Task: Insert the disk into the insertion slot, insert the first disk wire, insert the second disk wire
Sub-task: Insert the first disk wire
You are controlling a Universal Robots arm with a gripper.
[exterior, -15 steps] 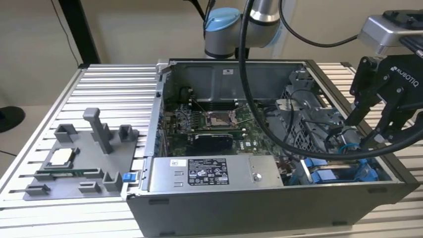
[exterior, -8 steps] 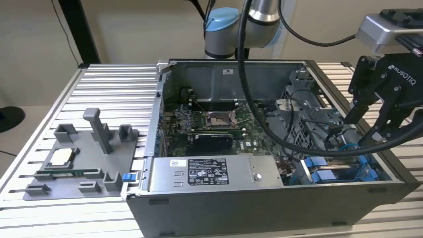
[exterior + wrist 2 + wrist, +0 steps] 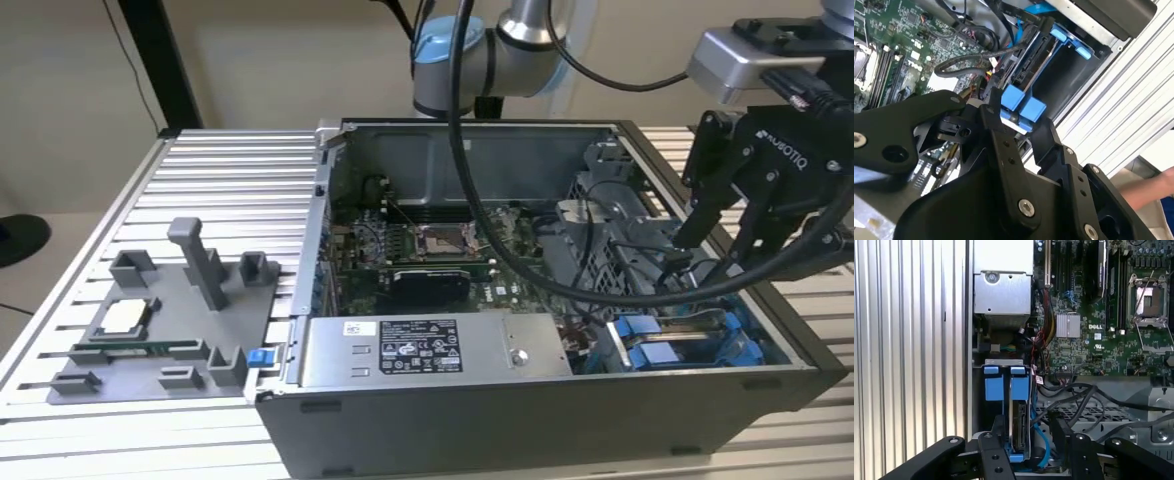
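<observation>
Fingers (image 3: 1004,145): spread apart, grasping nothing, one on each side of the disk (image 3: 1018,410).
Gripper (image 3: 718,240): hung above the case's (image 3: 534,420) corner at the exterior view's right.
Disk: stood on edge in the slot (image 3: 1064,85).

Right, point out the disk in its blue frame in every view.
Exterior view: the disk sits in the computer case corner at the exterior view's right, below the fingers.
Second wrist view: disk edge-on just past the fingers.
First wrist view: disk edge-on between the fingers.
Shared landmark: the green motherboard beside it.
</observation>
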